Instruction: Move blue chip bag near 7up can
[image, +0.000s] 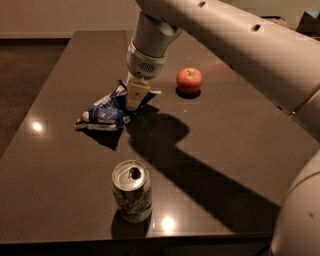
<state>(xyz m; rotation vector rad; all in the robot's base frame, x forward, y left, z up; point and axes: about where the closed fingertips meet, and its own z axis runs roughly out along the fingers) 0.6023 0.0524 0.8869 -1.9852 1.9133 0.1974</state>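
The blue chip bag lies crumpled on the dark table, left of centre. My gripper hangs from the white arm and is down at the bag's right end, touching or right against it. The 7up can stands upright near the table's front edge, a good way in front of the bag and a little to its right. The bag's right end is partly hidden behind the gripper.
A red apple sits on the table to the right of the gripper. The white arm spans the upper right and casts a wide shadow across the table's middle. The table's front edge runs just below the can.
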